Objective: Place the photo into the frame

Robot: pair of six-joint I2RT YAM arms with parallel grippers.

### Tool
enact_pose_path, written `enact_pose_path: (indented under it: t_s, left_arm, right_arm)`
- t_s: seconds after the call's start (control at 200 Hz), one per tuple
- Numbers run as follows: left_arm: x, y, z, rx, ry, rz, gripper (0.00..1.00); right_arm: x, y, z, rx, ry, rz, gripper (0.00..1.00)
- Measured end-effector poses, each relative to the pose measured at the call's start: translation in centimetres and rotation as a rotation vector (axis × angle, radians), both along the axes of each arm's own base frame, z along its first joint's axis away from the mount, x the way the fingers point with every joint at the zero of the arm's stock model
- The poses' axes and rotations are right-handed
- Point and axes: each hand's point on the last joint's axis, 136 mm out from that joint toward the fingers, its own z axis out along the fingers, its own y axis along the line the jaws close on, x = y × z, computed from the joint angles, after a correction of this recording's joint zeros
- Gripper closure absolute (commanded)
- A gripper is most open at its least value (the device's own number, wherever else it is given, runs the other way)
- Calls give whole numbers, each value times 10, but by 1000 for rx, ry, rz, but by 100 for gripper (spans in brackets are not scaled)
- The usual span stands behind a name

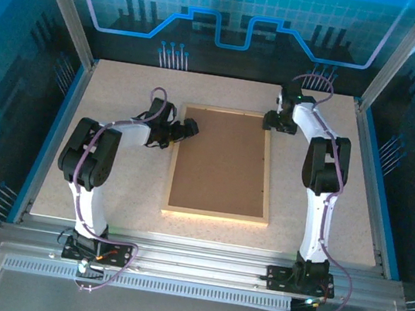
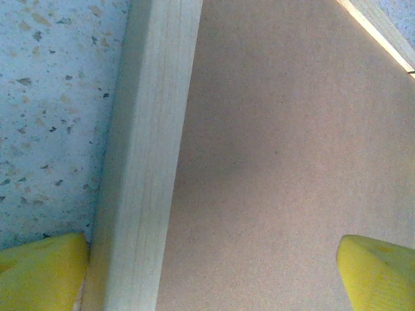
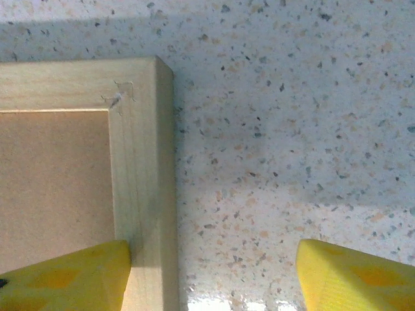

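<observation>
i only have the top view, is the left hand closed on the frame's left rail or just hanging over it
Observer: The left hand is wide open; its yellow fingers straddle the frame rail, one over the table, one over the brown board.
Operator: and the right hand
Observer: The right hand is open too, with the corner rail between its fingers.
Operator: corner joint ok
Observer: There is a small dent or mark beside the mitre.
</observation>
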Motion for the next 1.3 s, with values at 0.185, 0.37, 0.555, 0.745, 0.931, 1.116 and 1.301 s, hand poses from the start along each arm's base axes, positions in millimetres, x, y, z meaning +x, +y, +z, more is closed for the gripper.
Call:
enact_pose_path:
  t_s: [0.185, 0.37, 0.555, 0.745, 0.931, 1.116, 1.301]
  left_arm:
    - [0, 0, 0, 0, 0, 0, 1]
    - [0, 0, 0, 1, 1, 0, 1]
    - [0, -1, 0, 1, 0, -2, 1]
    - [1, -2, -1, 4, 12, -4, 1]
    - [2, -3, -3, 12, 33, -5, 1]
    - [2, -4, -4, 27, 39, -4, 1]
    - [2, -4, -4, 36, 36, -1, 1]
  right_arm:
    - [-2, 1, -1, 3, 7, 6, 31]
    - [-2, 3, -1, 17, 9, 11, 32]
    - [-1, 7, -2, 14, 31, 29, 32]
    - [0, 13, -3, -32, 59, 58, 33]
    - [0, 20, -5, -103, 59, 77, 33]
    - [2, 25, -7, -162, 79, 104, 33]
    - [1, 24, -6, -176, 90, 108, 32]
